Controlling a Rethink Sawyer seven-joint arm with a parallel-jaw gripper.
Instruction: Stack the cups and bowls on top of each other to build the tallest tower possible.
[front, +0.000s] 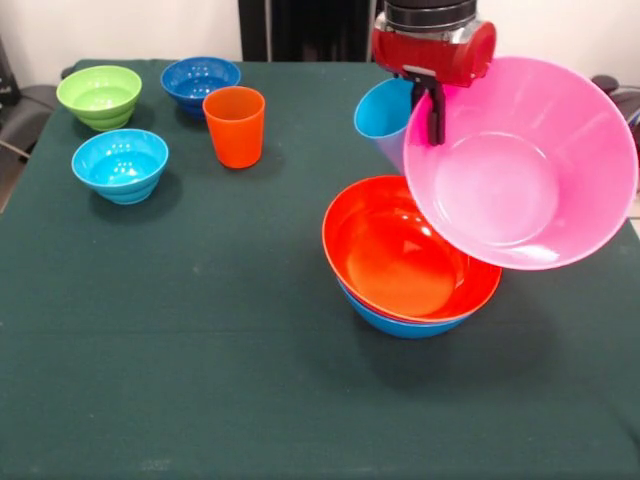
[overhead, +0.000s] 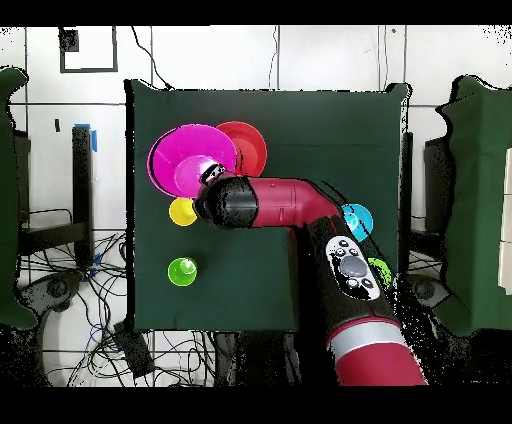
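Pink bowl (front: 520, 165) is what matters at this moment: we see it hanging steeply tilted at the right of the front view, its open mouth turned toward the camera and its lower edge touching, or all but touching, the right rim of the orange bowl (front: 405, 250). The gripper (front: 432, 105) comes down from the top edge and pinches the pink bowl's upper left rim, one dark finger showing inside the wall; the other is hidden behind it.

Below and to the left sits the nested pair, orange bowl inside the blue bowl (front: 400, 322), just right of centre. So the pink bowl lies right of and above that pair, not centred over it. We judge that the coming move turns on this offset: the bowl must travel left in the front view and level out before it can sit in the orange one. In the overhead view the pink bowl (overhead: 185, 155) overlaps the orange bowl (overhead: 245, 145) only partly.

A light blue cup (front: 382, 115) hangs from the gripper too, pinched along with the pink bowl's rim. The orange cup (front: 235, 125) and three small bowls (front: 120, 165) wait at the upper left; a yellow cup (overhead: 182, 211) and green cup (overhead: 182, 271) show overhead only.
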